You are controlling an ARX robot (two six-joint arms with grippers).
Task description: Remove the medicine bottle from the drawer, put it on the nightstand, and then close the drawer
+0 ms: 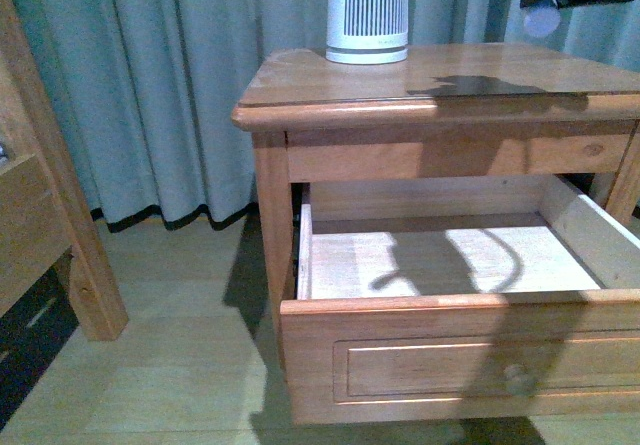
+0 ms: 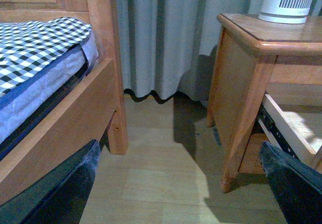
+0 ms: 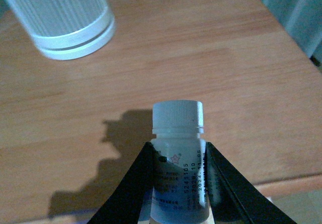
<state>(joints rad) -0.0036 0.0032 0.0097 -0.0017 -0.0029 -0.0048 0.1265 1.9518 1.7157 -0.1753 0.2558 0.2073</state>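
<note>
Bottle: small white medicine bottle with a ribbed cap and printed label, tipped over with its cap toward the back, held over the right part of the nightstand top. The front view shows it raised clear of the wood.
Right claw: the right gripper has its dark fingers clamped on the bottle's sides below the cap.
Left claw: the left gripper has its fingers spread wide, at about the height of the nightstand top, facing the gap between the bed and the nightstand.
Drawer: the lower drawer is pulled out, round knob facing forward, pale inside bare.
Top: a white ribbed device stands at the back edge, well apart from the bottle.
</note>
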